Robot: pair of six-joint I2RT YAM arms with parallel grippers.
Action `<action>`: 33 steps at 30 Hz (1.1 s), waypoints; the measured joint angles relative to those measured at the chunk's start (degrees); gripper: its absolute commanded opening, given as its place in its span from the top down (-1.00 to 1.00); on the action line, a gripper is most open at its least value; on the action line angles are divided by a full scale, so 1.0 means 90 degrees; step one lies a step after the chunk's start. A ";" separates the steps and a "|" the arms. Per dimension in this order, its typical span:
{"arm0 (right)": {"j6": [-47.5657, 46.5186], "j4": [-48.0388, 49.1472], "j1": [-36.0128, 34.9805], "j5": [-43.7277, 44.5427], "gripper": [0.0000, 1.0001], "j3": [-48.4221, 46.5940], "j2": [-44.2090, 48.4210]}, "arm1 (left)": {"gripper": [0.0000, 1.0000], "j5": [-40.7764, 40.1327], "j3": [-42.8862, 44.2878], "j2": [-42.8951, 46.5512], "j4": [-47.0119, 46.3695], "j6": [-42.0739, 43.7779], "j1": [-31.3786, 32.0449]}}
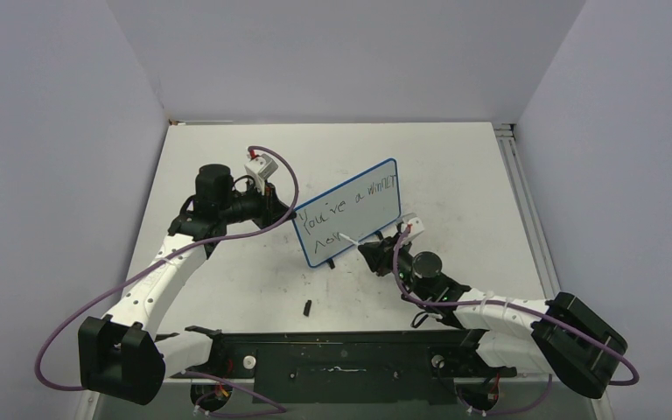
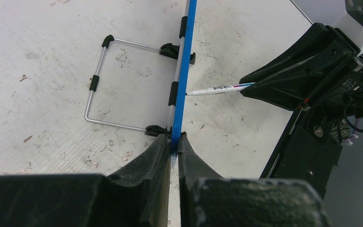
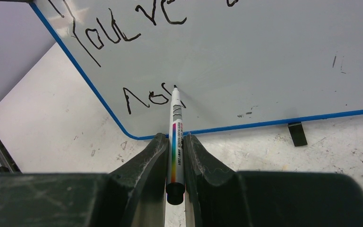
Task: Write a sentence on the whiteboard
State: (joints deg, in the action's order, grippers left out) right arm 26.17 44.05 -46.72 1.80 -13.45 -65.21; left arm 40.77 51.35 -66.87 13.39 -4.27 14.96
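Observation:
The whiteboard [image 1: 363, 210] stands tilted mid-table, blue-framed. The sentence [image 1: 350, 203] runs across its top in black, with a few more letters [image 1: 325, 248] beneath. My left gripper [image 1: 287, 210] is shut on the board's left edge; in the left wrist view the blue frame [image 2: 184, 71] runs straight into the left gripper [image 2: 174, 142]. My right gripper [image 3: 175, 139] is shut on a white marker [image 3: 176, 123] whose tip touches the whiteboard [image 3: 264, 56] just right of the lower letters [image 3: 146, 97]. The sentence [image 3: 123, 28] begins above.
A wire stand [image 2: 97, 85] props the board from behind, and a black foot [image 3: 298, 134] rests on the table. A small black cap [image 1: 307, 307] lies in front of the board. A black rail [image 1: 341, 357] lines the near edge. Walls close in left and right.

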 measured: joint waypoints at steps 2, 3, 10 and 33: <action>0.0010 0.0015 0.0000 0.0005 0.89 0.0032 0.0000 | 1.00 0.0005 0.0000 0.0000 0.0000 0.0000 0.0000; 0.0024 0.0012 0.0000 0.0019 0.89 0.0070 0.0000 | 1.00 0.0007 0.0000 0.0000 0.0000 0.0000 0.0000; 0.0056 -0.0102 0.0000 0.0160 0.89 0.0355 0.0000 | 1.00 0.0029 0.0000 0.0000 -0.0002 -0.0002 0.0000; -0.0058 -0.0148 0.0000 0.0209 0.89 0.0100 -0.0010 | 1.00 0.0024 0.0000 0.0000 0.0000 0.0000 0.0000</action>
State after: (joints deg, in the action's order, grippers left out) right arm 25.65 42.72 -46.72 3.68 -12.56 -65.30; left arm 40.99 51.35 -66.87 13.39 -4.27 14.96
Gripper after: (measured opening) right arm 0.160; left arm 0.072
